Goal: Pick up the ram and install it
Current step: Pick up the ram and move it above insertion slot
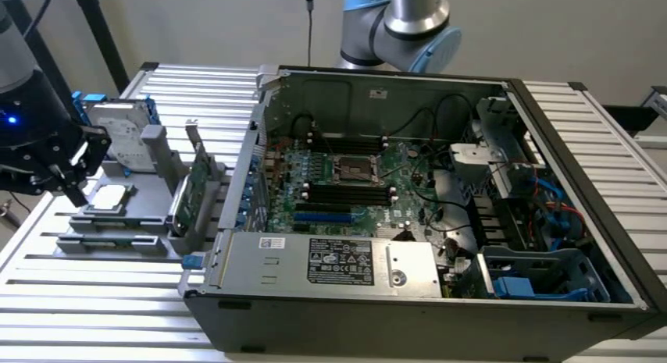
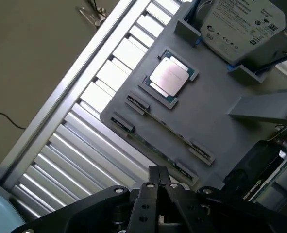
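Ram [image 2: 168, 127] — thin stick, slotted edge-up.

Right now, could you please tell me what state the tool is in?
Tool: closed, holding nothing, above the grey tray.

I see the wrist [image 1: 37, 137] over the bench's edge at the exterior view's left. The pincer [image 1: 75, 193] points down, fingertips [image 2: 158, 180] closed together and empty.

Your black gripper [image 2: 159, 177], fingertips together, hangs at the grey plastic tray [image 2: 206, 107] holding a square silver processor [image 2: 170, 77].
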Controlling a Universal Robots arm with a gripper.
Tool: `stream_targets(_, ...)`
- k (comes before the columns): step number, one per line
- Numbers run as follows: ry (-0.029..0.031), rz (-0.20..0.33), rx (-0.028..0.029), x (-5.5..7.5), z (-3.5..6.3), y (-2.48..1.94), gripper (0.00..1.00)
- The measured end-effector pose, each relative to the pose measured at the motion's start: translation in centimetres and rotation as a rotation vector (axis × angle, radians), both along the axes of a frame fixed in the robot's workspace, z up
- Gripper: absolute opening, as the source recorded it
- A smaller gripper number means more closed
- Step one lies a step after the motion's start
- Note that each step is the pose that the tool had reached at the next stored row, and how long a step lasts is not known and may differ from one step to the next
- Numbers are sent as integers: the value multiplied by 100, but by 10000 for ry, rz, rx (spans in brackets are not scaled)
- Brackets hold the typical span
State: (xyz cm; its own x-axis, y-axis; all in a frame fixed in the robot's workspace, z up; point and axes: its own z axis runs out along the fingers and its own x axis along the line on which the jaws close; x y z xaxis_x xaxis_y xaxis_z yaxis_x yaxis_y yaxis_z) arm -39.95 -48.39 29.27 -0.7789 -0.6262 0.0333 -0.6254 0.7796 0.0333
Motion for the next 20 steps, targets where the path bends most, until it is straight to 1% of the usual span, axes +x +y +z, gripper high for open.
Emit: stream_targets(20, 0, 3641, 0, 0, -97, 0, 11)
